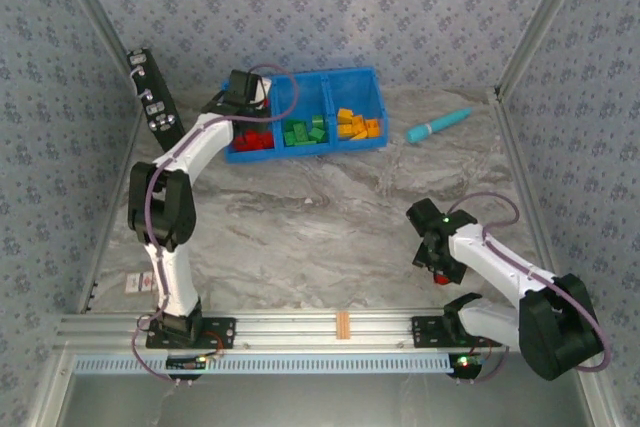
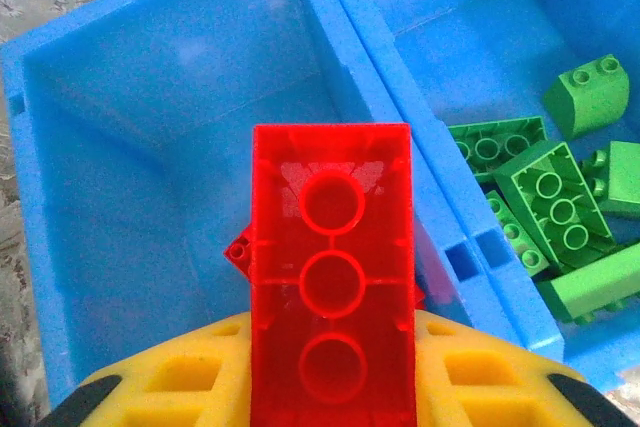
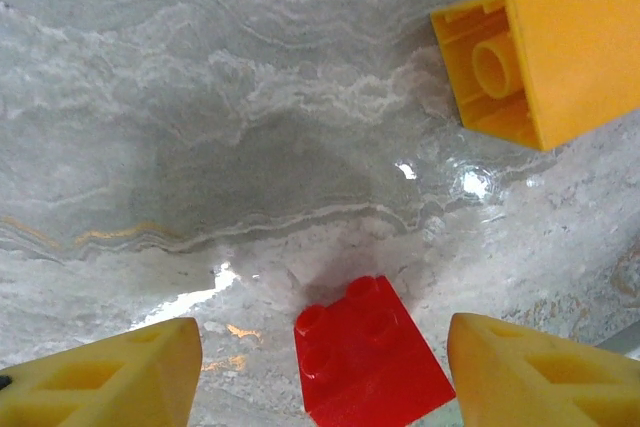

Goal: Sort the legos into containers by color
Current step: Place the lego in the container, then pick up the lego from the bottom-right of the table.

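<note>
Your blue bin [image 1: 310, 87] holds red bricks [image 1: 255, 140] in the left compartment, green bricks [image 1: 305, 132] in the middle and orange-yellow bricks [image 1: 358, 126] on the right. Your left gripper [image 2: 332, 357] hangs over the left compartment, clamped on a long red brick [image 2: 332, 267]. Grey marbled table [image 1: 320, 217], patterned walls [image 1: 350, 7]. Your right gripper [image 3: 320, 367] is spread wide around a small red brick [image 3: 368, 355] on the table, with an orange-yellow block [image 3: 560, 47] nearby. A teal pen [image 1: 438, 126] lies right of the bin, and a black panel [image 1: 155, 97] stands to its left.

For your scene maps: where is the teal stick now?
In the top view, the teal stick lies on the table just right of the blue bin, at the far side.
</note>
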Robot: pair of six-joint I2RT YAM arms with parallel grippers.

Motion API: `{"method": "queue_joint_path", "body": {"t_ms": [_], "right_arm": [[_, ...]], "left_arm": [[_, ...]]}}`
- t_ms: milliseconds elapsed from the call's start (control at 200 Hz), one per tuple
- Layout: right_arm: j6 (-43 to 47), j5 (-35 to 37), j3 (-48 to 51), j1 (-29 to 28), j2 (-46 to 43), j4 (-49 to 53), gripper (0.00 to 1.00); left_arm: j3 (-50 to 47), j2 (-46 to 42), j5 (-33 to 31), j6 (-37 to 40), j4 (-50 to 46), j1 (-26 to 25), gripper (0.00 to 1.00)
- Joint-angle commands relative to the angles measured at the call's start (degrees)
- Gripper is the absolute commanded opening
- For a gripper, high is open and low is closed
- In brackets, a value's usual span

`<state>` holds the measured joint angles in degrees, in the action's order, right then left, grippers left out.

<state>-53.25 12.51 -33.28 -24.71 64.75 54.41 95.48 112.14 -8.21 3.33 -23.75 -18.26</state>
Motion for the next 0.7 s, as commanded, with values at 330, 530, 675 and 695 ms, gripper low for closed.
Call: {"method": "queue_joint_path", "body": {"t_ms": [330, 530, 675, 695], "right_arm": [[-3.0, -0.3, -1.1, -0.7, 1.1, 5.6, 0.65], [-2.9, -0.5, -1.8, -1.1, 2.8, 5.6, 0.59], [-2.6, -0.6, -2.1, -1.3, 3.4, 5.4, 0.51], [-2.6, -0.6, -2.1, -1.3, 3.4, 5.4, 0.49]], "left_arm": [[6.1, 7.9, -0.1, -2.5, -1.0, 0.3, 0.42], [5.2, 7.8, -1.2, -1.7, -1.0, 0.3, 0.54], [5.5, 6.4, -1.2, -1.6, -0.9, 0.3, 0.58], [5.5, 6.1, -1.2, -1.6, -0.8, 0.3, 0.58]]}}
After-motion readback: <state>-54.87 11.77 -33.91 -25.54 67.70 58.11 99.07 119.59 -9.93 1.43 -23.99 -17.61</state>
